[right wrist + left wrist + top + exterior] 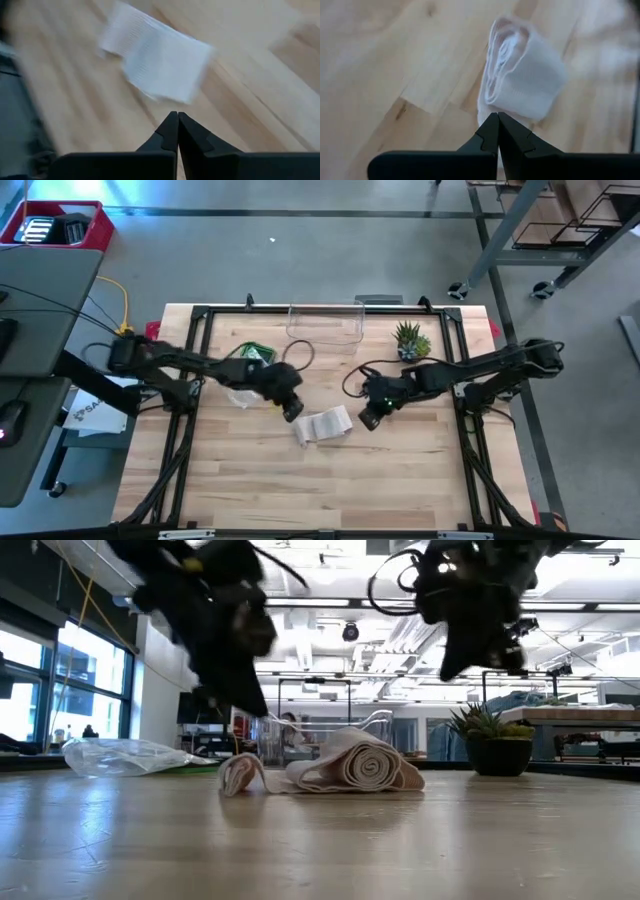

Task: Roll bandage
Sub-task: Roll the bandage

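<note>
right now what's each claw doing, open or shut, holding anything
Left claw: shut, holding nothing, just beside the bandage.
Right claw: shut, holding nothing, above the table near the bandage.

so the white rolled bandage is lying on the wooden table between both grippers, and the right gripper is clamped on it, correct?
Not quite. The white rolled bandage does lie on the wooden table between both grippers, but the right gripper is shut on nothing: the right wrist view shows its fingers closed short of the bandage. The left gripper is shut too.

Off-white ribbed bandage [324, 425], pale wood-grain table [300, 480], black hands, green potted plant [411, 340], red bin [62, 225]
</note>
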`<action>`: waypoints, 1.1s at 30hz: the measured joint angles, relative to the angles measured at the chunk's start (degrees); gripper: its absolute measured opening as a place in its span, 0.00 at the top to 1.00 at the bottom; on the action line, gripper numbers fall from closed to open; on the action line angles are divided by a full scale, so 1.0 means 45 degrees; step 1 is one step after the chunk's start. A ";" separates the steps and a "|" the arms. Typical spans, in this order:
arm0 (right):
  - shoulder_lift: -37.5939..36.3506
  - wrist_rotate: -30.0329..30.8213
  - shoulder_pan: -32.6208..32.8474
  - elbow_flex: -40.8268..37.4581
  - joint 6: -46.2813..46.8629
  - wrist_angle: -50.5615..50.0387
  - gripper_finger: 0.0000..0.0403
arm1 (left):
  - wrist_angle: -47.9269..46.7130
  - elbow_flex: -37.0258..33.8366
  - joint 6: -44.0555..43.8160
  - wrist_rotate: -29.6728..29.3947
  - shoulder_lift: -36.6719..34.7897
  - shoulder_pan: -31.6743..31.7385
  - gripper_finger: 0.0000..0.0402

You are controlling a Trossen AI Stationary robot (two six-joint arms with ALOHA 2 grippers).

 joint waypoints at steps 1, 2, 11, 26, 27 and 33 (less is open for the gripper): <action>0.0000 -0.0289 -0.0160 -0.0181 -0.0105 0.0895 1.00 | 0.0346 -0.0398 -0.0517 -0.0601 -0.0522 -0.0259 1.00; 0.0008 -0.0579 -0.0323 -0.0362 -0.0165 0.1760 1.00 | 0.0544 -0.0740 -0.1034 -0.1258 -0.1002 -0.0540 1.00; 0.2709 -0.3680 -0.1660 0.0110 -0.1662 0.4924 1.00 | 0.2736 -0.1638 -0.4288 -0.3339 -0.0183 -0.2373 1.00; 0.6664 -0.3782 -0.1475 0.5395 -0.7162 0.1420 1.00 | 0.1408 -0.0243 -0.5330 -0.5606 0.2011 -0.4312 1.00; 0.6748 -0.3600 -0.1475 0.5482 -0.7405 0.1322 1.00 | 0.1323 -0.0243 -0.5458 -0.5677 0.2011 -0.4342 1.00; 0.6777 -0.2416 -0.1445 0.5272 -0.9229 0.1337 1.00 | 0.0852 -0.0243 -0.5957 -0.6552 0.2011 -0.4780 1.00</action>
